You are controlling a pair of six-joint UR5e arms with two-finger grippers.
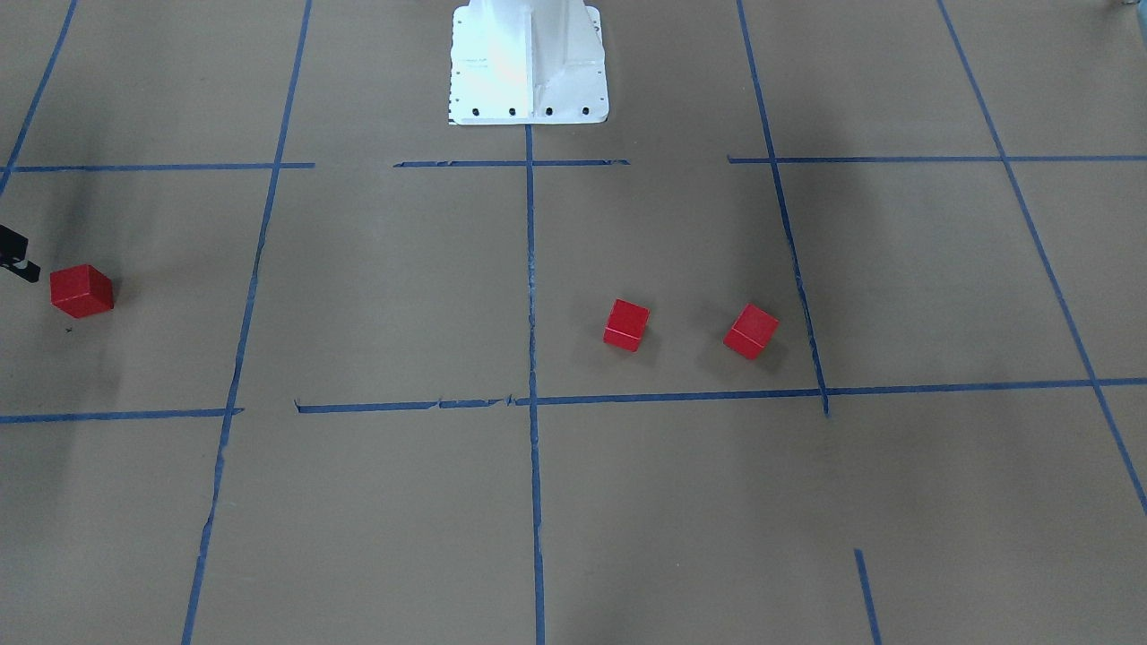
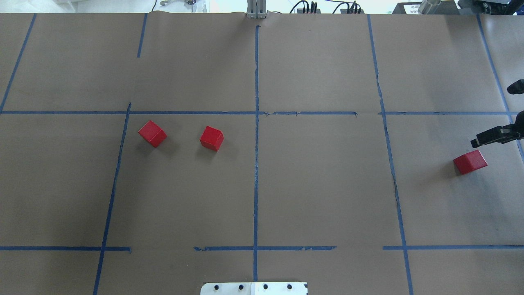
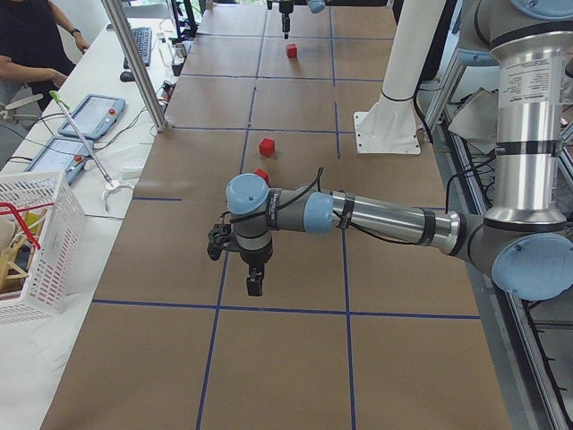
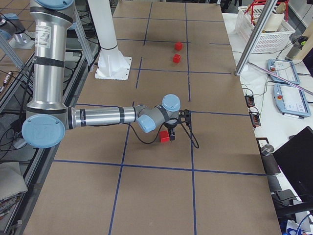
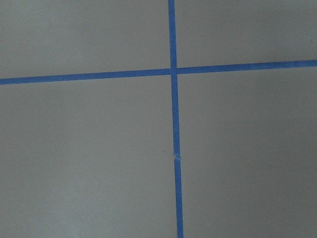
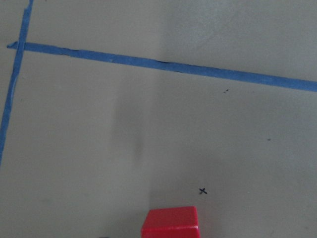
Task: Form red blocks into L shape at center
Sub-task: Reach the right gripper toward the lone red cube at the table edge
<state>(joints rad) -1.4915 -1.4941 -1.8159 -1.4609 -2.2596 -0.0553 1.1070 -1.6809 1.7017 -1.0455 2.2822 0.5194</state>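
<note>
Red blocks are lying in three separate spots, none touching another, so you are working the first step: fetching the stray block [image 2: 470,162] from far out on the robot's right. The other two, the inner block [image 2: 211,138] and the outer block [image 2: 152,133], are sitting near each other but apart, just left of the centre tape line [image 2: 256,180]. No part of the L is showing.

Your right claw [image 2: 491,137] is hovering just beside the stray block, on its far side, and the wrist view is catching only the block's top at its lower edge. You are not seeing both fingers clearly, so I cannot tell how wide the claw is standing, but it is not brushing the block. The block is resting on the paper, not lifted.

Next, I judge, you are needing to centre the claw over that block, turn the wrist to match its skewed faces, clamp, and carry it well across to the middle.

Your left claw [image 3: 255,279] is hanging over bare paper, carrying no block; its opening I cannot tell.
</note>
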